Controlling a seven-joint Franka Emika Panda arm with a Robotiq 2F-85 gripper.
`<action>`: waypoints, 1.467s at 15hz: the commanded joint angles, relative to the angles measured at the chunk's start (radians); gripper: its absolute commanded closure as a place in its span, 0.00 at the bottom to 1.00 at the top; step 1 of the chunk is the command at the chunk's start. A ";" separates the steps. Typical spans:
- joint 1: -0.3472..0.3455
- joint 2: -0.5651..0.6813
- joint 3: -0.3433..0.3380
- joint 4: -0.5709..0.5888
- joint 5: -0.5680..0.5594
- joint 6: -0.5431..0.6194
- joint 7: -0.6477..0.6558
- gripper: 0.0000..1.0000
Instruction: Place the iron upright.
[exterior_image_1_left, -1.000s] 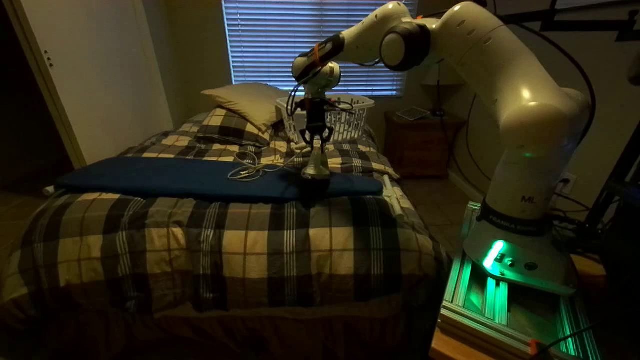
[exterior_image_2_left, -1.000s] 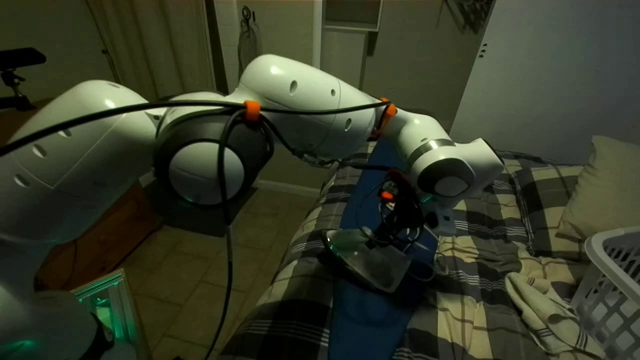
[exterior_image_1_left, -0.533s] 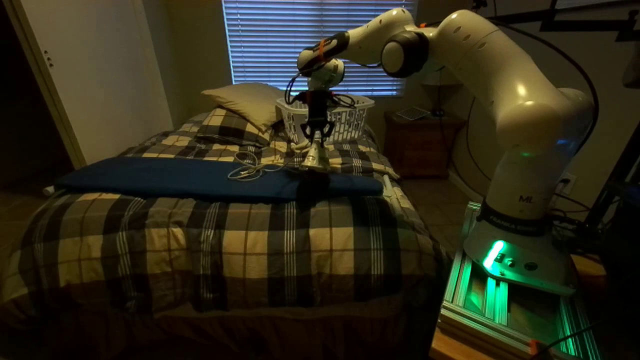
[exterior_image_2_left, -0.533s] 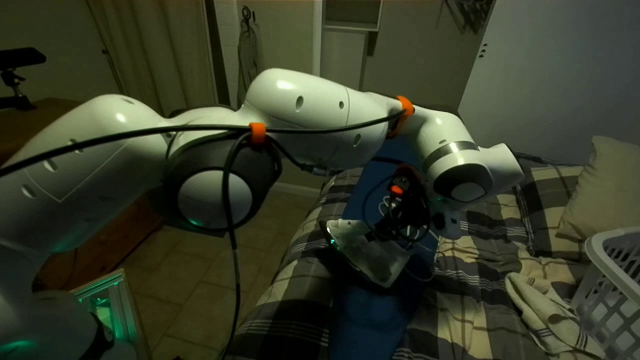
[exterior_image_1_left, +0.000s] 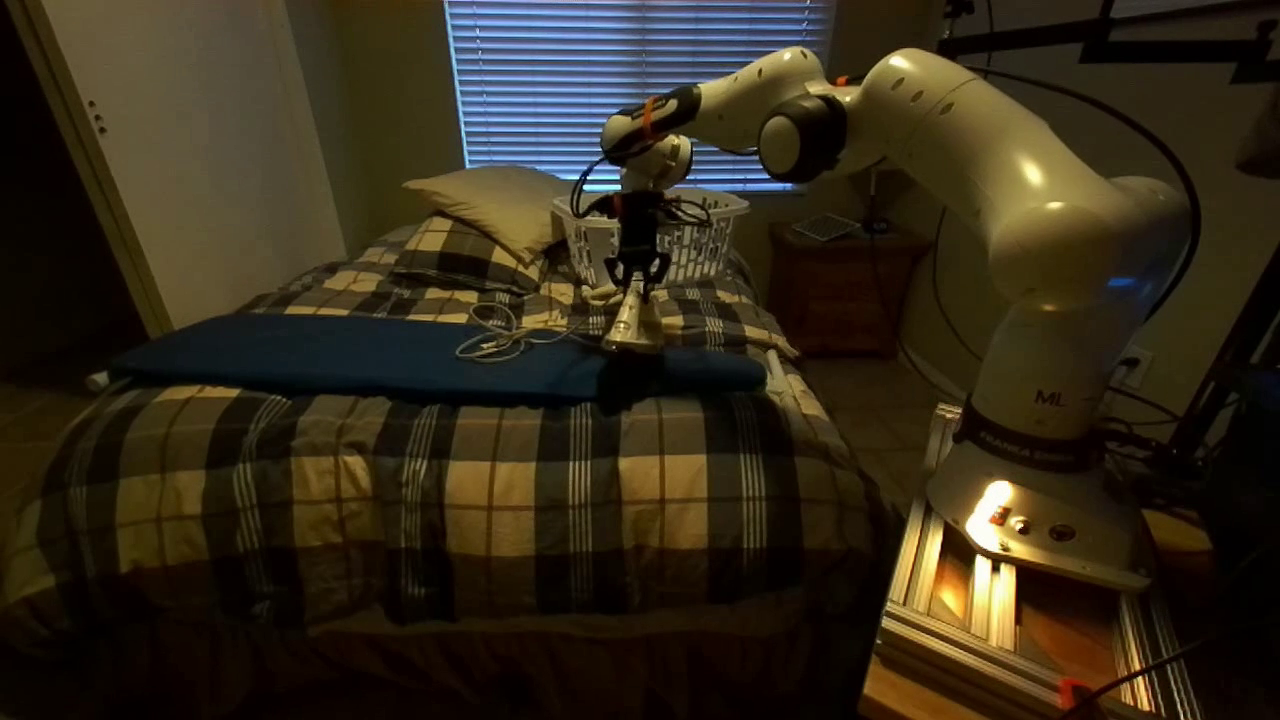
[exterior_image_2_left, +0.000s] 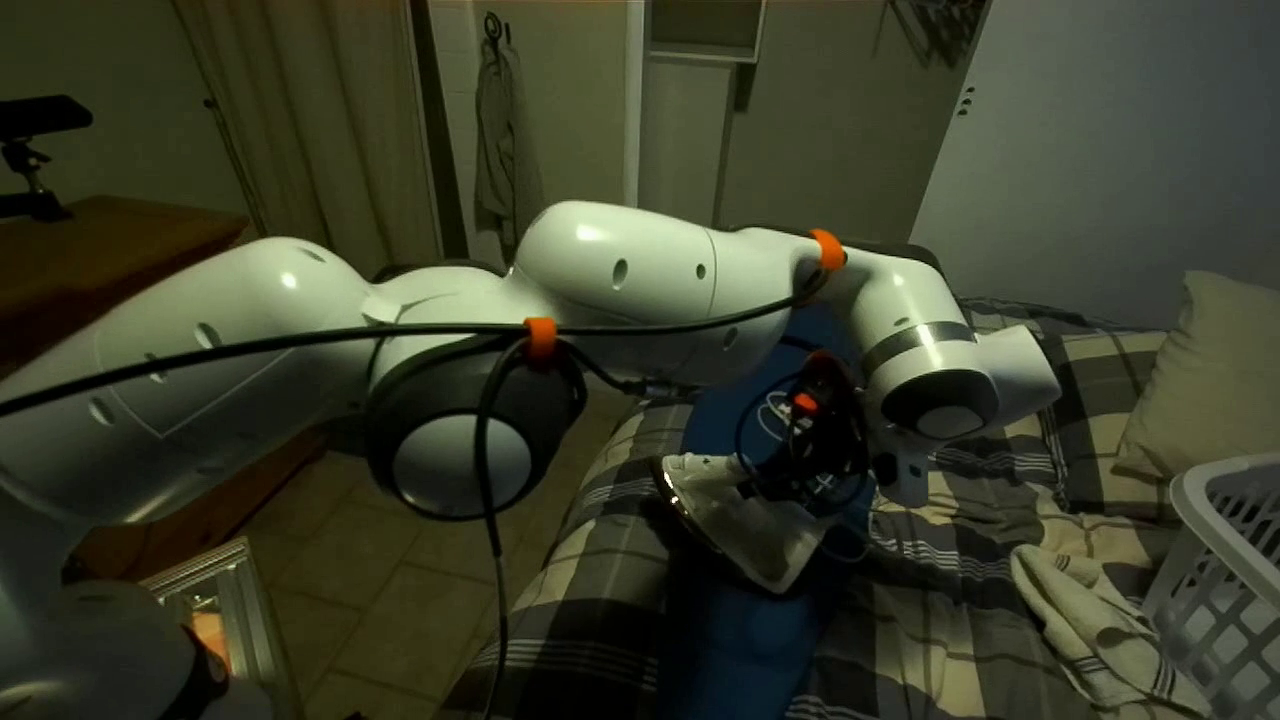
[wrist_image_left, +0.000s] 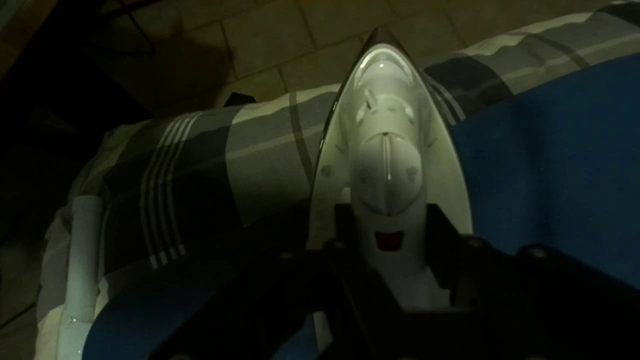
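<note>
Your iron (wrist_image_left: 387, 170) was right below the gripper (wrist_image_left: 390, 222), handle clamped between its fingers (wrist_image_left: 345, 222), and lowering it soleplate-first onto the blue board (exterior_image_1_left: 300, 350) beneath, or snagging the cord (exterior_image_1_left: 495, 347) beside it, might have spoiled an upright stand.

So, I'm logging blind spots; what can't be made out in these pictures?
Iron: rear mostly hidden behind the gripper, wrist view.
Laundry basket: cut off by the right edge in an exterior view.
Ironing board: cut off by the bottom edge in an exterior view.
</note>
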 joint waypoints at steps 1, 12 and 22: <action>0.010 0.039 -0.004 0.095 -0.022 0.016 0.008 0.88; 0.125 0.040 -0.073 0.093 -0.239 0.168 -0.092 0.03; 0.211 -0.031 -0.105 -0.044 -0.324 0.254 -0.142 0.00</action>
